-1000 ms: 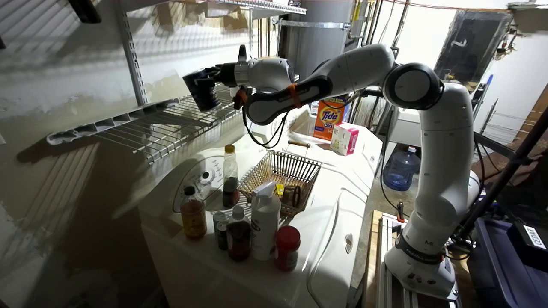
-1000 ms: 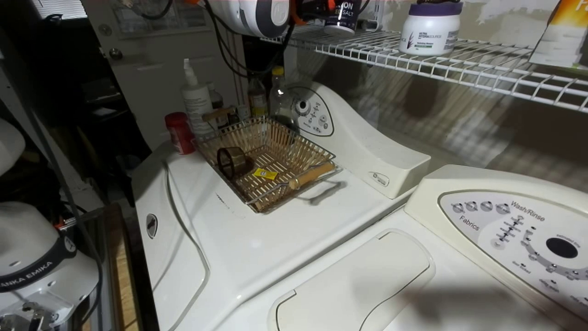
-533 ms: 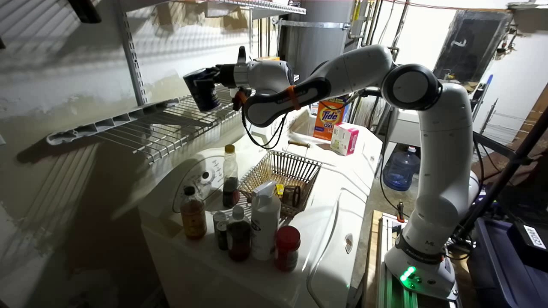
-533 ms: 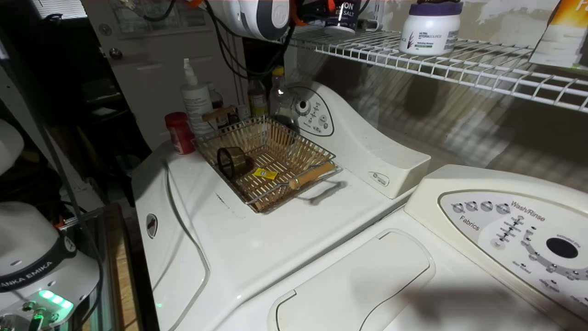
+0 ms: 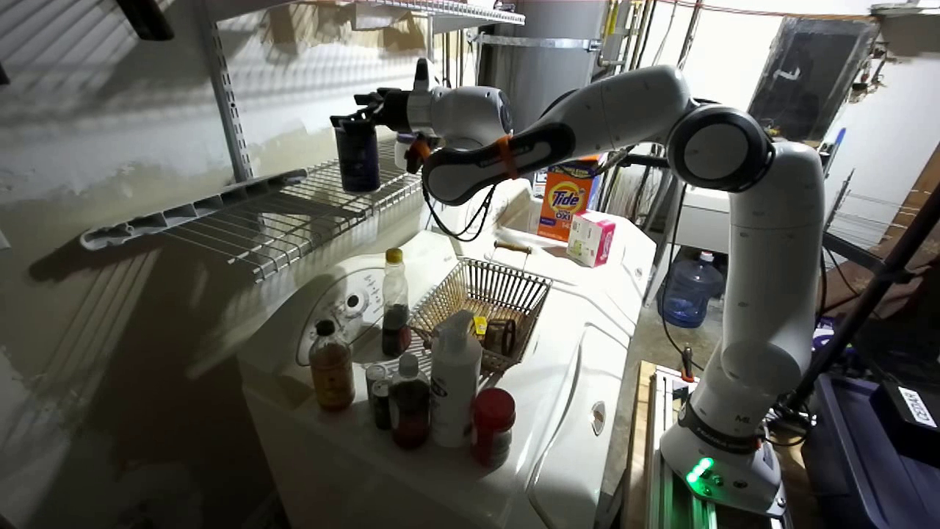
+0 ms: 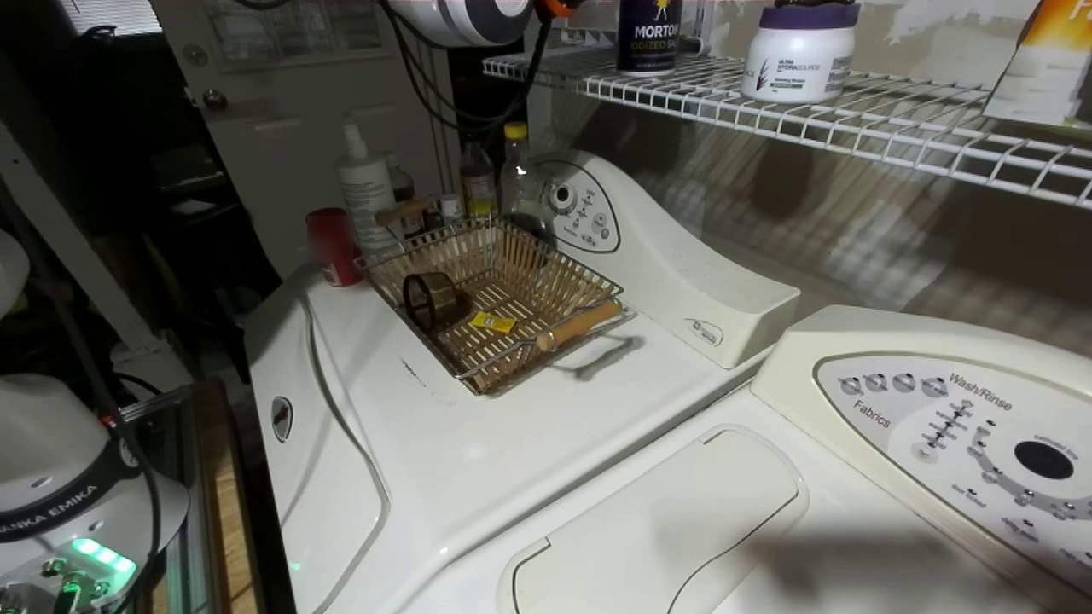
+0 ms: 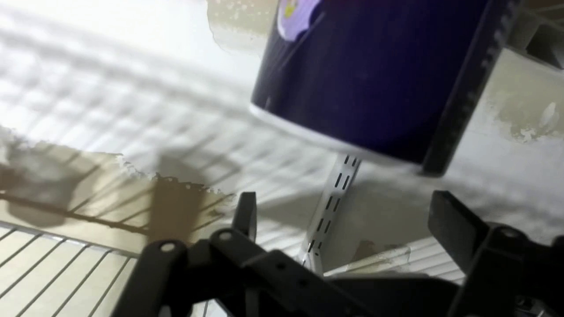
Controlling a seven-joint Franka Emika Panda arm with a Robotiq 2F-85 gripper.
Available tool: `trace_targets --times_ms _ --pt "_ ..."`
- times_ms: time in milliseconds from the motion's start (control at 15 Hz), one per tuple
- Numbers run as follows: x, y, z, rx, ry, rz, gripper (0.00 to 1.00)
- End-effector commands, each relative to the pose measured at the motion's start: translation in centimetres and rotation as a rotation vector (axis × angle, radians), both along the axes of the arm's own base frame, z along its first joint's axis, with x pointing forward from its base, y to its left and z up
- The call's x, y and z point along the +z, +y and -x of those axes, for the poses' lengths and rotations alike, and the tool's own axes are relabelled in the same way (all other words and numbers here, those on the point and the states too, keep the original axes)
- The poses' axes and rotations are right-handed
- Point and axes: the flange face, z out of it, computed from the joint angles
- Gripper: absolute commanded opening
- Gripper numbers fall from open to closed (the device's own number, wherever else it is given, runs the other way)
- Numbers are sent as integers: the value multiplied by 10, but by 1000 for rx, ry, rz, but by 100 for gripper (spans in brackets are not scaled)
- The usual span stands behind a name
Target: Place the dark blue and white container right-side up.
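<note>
Claw (image 7: pixel 343 194) spread wide, holding nothing, above the wire shelf (image 6: pixel 896 132). Dark blue and white container (image 6: pixel 648 38) stands on the shelf, lettering upright; placing looks done. Risk: backing off low could clip its top and tip it; bare wires may let it rock. Also on the shelf: white tub (image 6: pixel 798 64). Behind the shelf: patchy wall (image 5: pixel 316 81). Lower than the shelf: white machine (image 6: pixel 478 460) bearing a basket (image 6: pixel 559 273). Beyond the shelf: grey tank (image 5: pixel 543 81)

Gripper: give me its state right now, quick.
Gripper: open, holding nothing; the dark blue and white container is not in its grip.
</note>
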Motion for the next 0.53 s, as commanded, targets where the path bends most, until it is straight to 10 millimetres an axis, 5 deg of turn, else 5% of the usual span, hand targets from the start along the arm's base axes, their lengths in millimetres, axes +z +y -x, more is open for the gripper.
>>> trace_targets --times_ms 0,467 --pt "23 4 13 -25 7 66 100" --pt "53 -3 29 -82 162 107 100"
